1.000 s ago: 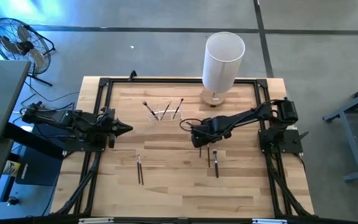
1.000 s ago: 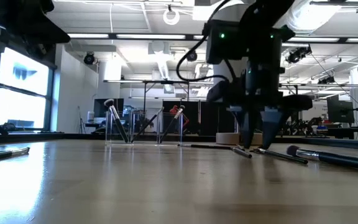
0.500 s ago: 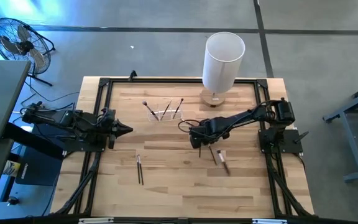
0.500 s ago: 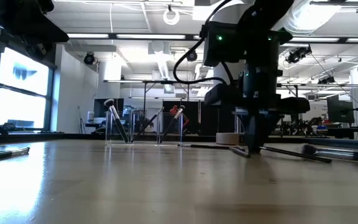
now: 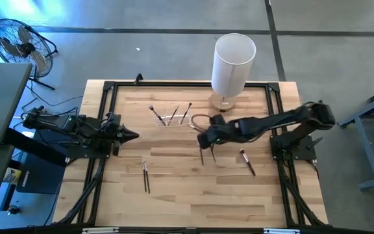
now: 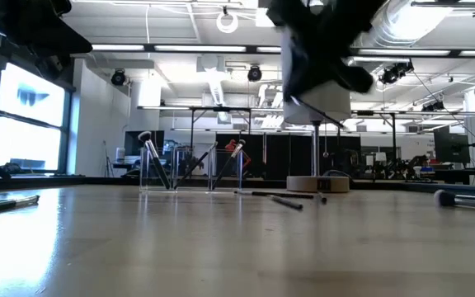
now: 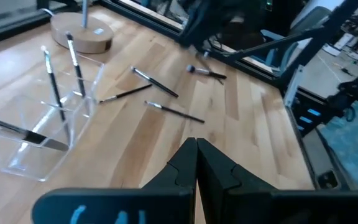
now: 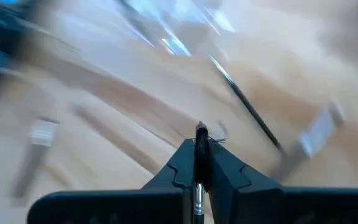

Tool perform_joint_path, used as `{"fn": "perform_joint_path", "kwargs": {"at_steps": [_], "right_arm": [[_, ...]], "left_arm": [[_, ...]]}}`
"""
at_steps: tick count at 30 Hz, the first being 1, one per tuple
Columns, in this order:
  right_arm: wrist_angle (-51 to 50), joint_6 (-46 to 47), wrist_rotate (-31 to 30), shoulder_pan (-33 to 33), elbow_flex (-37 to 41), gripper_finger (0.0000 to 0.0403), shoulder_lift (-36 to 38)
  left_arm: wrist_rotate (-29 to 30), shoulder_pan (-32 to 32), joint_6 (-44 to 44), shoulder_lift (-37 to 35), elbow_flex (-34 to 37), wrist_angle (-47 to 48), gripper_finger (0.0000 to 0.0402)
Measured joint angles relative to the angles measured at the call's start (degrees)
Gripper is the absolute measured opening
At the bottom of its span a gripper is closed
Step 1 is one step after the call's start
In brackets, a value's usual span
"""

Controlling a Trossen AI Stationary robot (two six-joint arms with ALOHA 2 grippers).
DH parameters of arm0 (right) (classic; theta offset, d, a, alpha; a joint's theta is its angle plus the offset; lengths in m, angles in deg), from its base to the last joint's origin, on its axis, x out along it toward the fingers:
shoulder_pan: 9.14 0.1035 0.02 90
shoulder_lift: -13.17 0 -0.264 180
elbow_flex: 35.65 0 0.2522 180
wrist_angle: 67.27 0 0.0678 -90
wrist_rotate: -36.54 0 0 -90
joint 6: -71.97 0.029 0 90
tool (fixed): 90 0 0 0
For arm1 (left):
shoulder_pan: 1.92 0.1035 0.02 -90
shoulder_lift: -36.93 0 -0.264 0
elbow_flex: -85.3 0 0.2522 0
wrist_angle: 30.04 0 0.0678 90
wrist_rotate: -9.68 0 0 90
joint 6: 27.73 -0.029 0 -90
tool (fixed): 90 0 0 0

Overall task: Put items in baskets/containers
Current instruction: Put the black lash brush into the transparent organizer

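A clear plastic holder (image 5: 171, 118) stands at the table's far middle with three brushes leaning in it; it also shows in the left wrist view (image 7: 42, 124). My right gripper (image 5: 204, 140) is raised above the table just right of the holder and shut on a thin dark brush (image 8: 198, 130). Loose brushes lie flat on the table: one under the gripper (image 5: 202, 156), one with a bristle head to the right (image 5: 247, 162), and two near the left (image 5: 145, 177). My left gripper (image 5: 132, 135) is shut and empty at the table's left. My right gripper pinches the thin brush between its two shut fingers. The brush lies along the fingers, its dark end (image 8: 199, 129) poking out past the fingertips and a silvery part (image 8: 196, 194) showing farther back in the slit. The brush is lifted clear of the table.
A tall white cylinder (image 5: 232, 62) on a round wooden base (image 5: 223, 102) stands at the far edge right of the holder. Several more brushes (image 7: 155, 81) lie between the holder and my right arm. A black frame (image 5: 102, 117) borders the table.
My right gripper has shut down at the table and then risen, shifting slightly toward the far edge and the holder, taking a brush with it. The bristle-headed brush on the table has slid and turned toward the right edge.
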Motion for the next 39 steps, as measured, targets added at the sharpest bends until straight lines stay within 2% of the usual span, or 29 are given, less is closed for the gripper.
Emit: {"fn": "perform_joint_path", "kwargs": {"at_steps": [2, 4, 8, 14, 17, 19, 24, 31, 39], "right_arm": [[5.9, -7.7, -2.5, -0.7, -0.1, 0.0012, 1.3], [12.3, -14.6, -2.2, -2.5, -0.1, 0.0012, 1.5], [26.2, -25.9, 4.6, -8.6, 0.0, 0.0012, -0.7], [53.0, -38.1, 18.9, -17.2, 0.0, 0.0012, -9.5], [67.1, -43.2, 21.5, -19.5, 0.0, 0.0012, -14.1], [72.8, -46.6, 21.7, -20.7, 0.0, 0.0012, -16.8], [79.4, -50.0, 22.6, -22.8, 0.0, 0.0012, -22.9], [82.1, -51.5, 29.1, -24.2, 0.0, 0.0014, -28.4], [80.2, -52.9, 28.2, -23.6, 0.0, 0.0109, -28.5]], "left_arm": [[1.7, 0.0, 0.0, 0.1, 0.0, 0.0, 0.0], [3.4, 0.0, 0.0, 0.1, 0.0, 0.0, 0.0], [6.1, 0.0, 0.0, 0.1, 0.0, 0.0, 0.0], [8.4, 0.0, 0.0, 0.1, 0.0, -0.1, 0.0], [8.4, 0.0, 0.0, 0.1, 0.0, 0.0, 0.0], [8.4, 0.0, 0.0, 0.1, 0.0, 0.0, 0.0], [8.2, 0.0, 0.0, 0.1, 0.0, 0.0, 0.0], [8.2, 0.0, 0.1, 0.1, 0.0, 0.0, 0.0], [9.5, 0.0, 0.6, 0.1, 0.0, -0.1, 0.001]]}}
